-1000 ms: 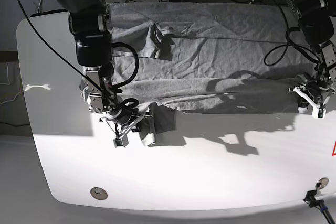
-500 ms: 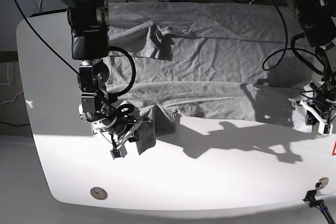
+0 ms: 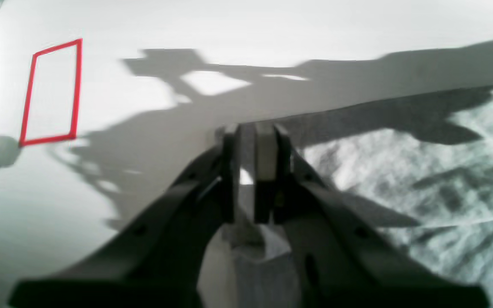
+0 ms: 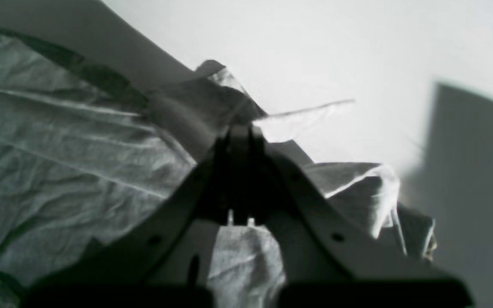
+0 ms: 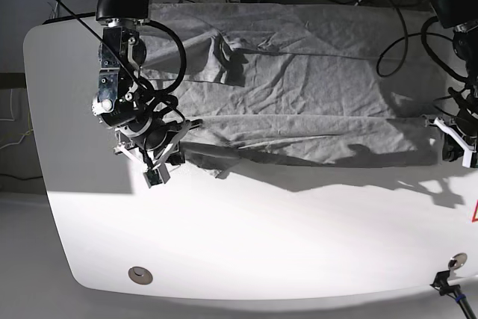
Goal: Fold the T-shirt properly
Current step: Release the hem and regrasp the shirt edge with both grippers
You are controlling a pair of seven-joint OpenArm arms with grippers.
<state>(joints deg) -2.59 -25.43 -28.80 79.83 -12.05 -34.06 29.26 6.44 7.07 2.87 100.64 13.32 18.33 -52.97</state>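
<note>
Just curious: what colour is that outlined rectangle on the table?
Red outline, clearest in the left wrist view.

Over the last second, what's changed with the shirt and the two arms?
Both grippers, the right gripper and the left gripper, rose higher above the table, so the hanging sleeve flap by the right gripper has flattened. Both stayed shut; the far half lies unmoved.

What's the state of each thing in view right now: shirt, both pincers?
T-shirt: spread flat across the table, wrinkled, near hem lifted only at the right pincer's end.
Left pincer: shut and empty, above the T-shirt's hem corner.
Right pincer: shut on the T-shirt's hem near the sleeve.
Table: white, bare in front, shadowed by the arms.
</note>
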